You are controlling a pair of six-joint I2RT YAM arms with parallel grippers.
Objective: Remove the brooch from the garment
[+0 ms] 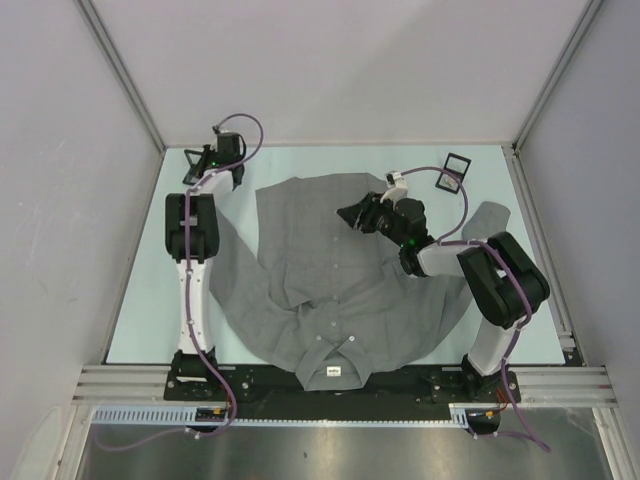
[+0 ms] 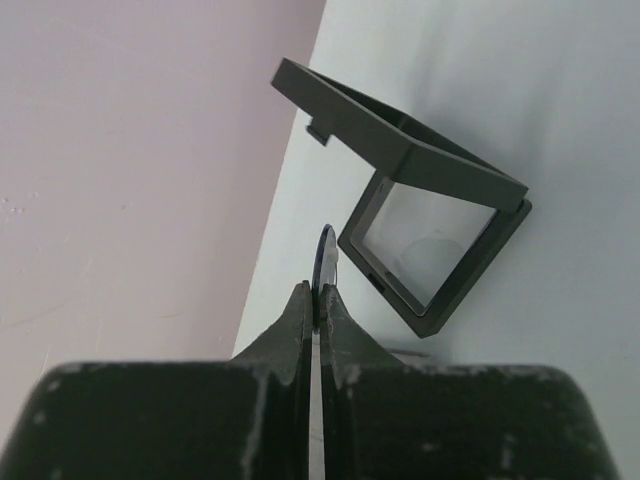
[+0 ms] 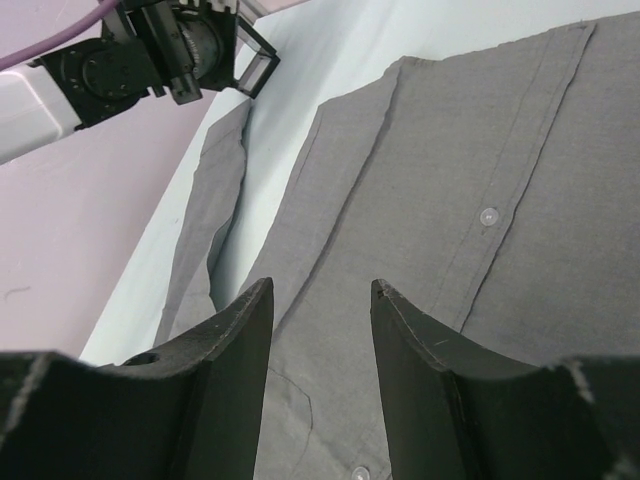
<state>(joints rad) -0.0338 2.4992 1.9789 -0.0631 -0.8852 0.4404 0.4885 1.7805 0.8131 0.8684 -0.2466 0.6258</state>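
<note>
The garment (image 1: 330, 280) is a grey button-up shirt lying flat on the table, collar toward the arm bases. At the table's far left corner my left gripper (image 1: 207, 160) is shut on the brooch (image 2: 325, 262), a thin dark-rimmed disc seen edge-on between the fingertips. It hangs just beside a small open box (image 2: 430, 240). My right gripper (image 1: 352, 213) stands open over the shirt's far hem. In the right wrist view only grey cloth (image 3: 450, 200) with white buttons lies below the right gripper (image 3: 320, 290), and nothing is between its fingers.
A second small dark box (image 1: 455, 170) lies on the table at the far right, beyond the shirt's sleeve. The left arm (image 3: 140, 50) and its box (image 3: 255, 65) show at the top left of the right wrist view. Grey walls close the table in.
</note>
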